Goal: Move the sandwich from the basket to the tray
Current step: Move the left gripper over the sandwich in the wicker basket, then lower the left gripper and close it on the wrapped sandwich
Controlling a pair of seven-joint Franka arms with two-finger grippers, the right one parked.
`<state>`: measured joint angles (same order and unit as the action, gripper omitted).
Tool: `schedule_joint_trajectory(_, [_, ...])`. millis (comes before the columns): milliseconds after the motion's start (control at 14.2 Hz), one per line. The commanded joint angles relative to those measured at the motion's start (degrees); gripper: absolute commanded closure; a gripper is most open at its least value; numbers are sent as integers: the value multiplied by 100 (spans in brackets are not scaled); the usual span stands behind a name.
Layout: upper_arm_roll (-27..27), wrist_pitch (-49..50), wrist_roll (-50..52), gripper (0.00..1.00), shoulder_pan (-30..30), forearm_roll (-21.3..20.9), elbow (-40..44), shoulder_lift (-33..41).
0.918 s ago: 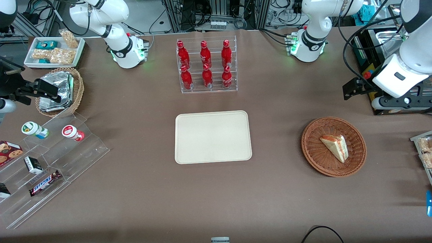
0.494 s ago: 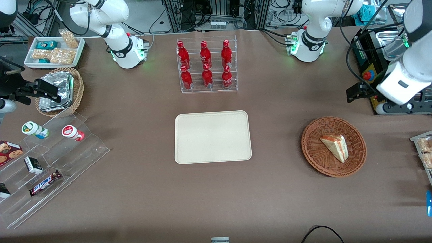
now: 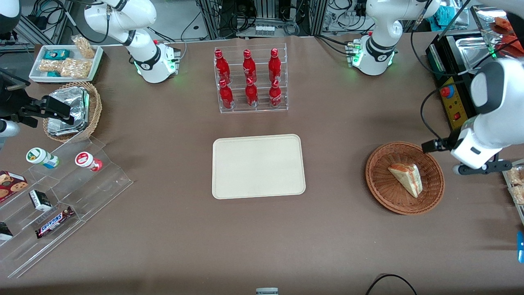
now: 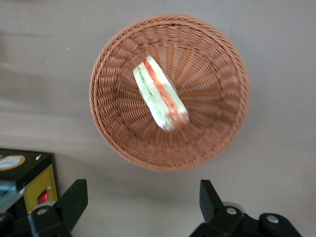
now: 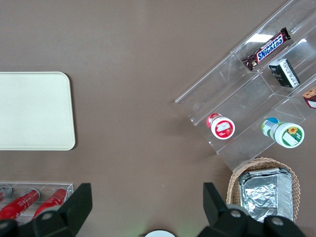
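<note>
- One sandwich (image 3: 406, 179), a pale triangular wedge with red and green filling at its cut edge, lies inside the basket (image 3: 378, 184), roughly at the centre of the weave.
- Basket: shallow, round, reddish-brown wicker, standing on the brown bench toward the working arm's end, well apart from the tray (image 3: 258, 166).
- Tray: flat, cream-beige, rounded corners, bare surface, at mid-bench; it lies nearer the front camera than the clear rack of red bottles (image 3: 250, 78).
- Gripper (image 4: 140, 205): above the bench just beside the basket, on the side toward the working arm's end of the table; it touches neither basket nor sandwich.
- Fingers (image 4: 210, 197): two dark tips spread wide apart, with nothing between them; in the wrist view the basket and sandwich show whole and unobstructed.
- Parked arm's end of the bench: a deeper tan wicker basket (image 3: 95, 107) holding foil packets, a white snack tray (image 3: 37, 65) near the corner, and a stepped clear display (image 3: 73, 196) with small cups and a chocolate bar.
</note>
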<state>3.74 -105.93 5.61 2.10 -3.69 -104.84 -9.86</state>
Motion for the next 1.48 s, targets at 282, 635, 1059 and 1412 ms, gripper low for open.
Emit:
schedule_joint_trajectory(282, [311, -2027, 1500, 0, 53, 220, -1398, 46])
schedule_joint_trajectory(635, [302, -2976, 3533, 0, 106, 220, -1556, -437])
schedule_joint_trajectory(1059, [250, -3118, 3684, 0, 150, 562, -1574, -622])
schedule_joint_trajectory(1412, [250, -3092, 3728, 40, 150, 580, -1575, -833])
